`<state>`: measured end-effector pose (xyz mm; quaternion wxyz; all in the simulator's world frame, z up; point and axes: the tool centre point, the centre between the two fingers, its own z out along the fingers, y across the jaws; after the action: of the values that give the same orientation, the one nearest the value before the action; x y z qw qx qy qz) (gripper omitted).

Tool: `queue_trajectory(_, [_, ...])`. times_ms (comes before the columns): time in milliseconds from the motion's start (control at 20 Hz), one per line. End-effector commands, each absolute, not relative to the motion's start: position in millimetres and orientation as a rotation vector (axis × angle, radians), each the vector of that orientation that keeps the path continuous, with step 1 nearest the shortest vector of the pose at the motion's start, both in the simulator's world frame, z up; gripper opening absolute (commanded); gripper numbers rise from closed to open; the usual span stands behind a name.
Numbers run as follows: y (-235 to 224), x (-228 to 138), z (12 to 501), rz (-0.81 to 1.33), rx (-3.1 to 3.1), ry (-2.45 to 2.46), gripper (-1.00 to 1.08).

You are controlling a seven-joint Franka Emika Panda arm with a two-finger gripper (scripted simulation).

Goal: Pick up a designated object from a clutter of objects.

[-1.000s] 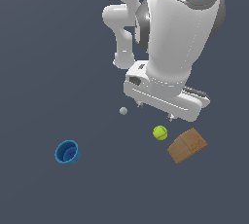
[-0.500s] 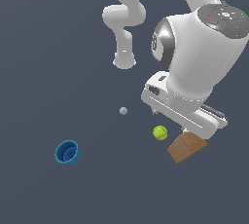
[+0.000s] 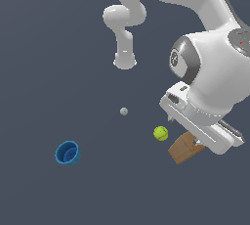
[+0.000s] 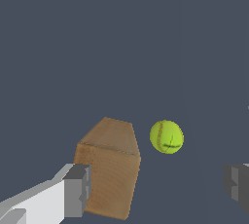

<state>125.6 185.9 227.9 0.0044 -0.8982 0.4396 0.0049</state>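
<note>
No writing or label shows anywhere — the brown box (image 4: 109, 169) has plain cardboard-coloured faces with a faint grain. It lies at the exterior view's lower right, just beside the yellow-green ball (image 3: 160, 133), well apart from the blue cup (image 3: 67, 152) at the left. The gripper (image 4: 158, 189) hangs over it with fingers (image 4: 77, 190) spread wide; one finger sits in front of the box's lower corner. In the exterior view the arm's wrist hides the box's right part (image 3: 184, 148) — the cup is cut off in the wrist view.
</note>
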Motion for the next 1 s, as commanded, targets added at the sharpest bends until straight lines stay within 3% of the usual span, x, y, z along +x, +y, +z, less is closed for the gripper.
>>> queue_trajectory(0, [198.4, 128.7, 220.7, 0.013, -2.781, 1.447, 1.0])
queue_trajectory(950, [244.4, 135.8, 192.9, 0.0, -2.65, 1.687, 1.0])
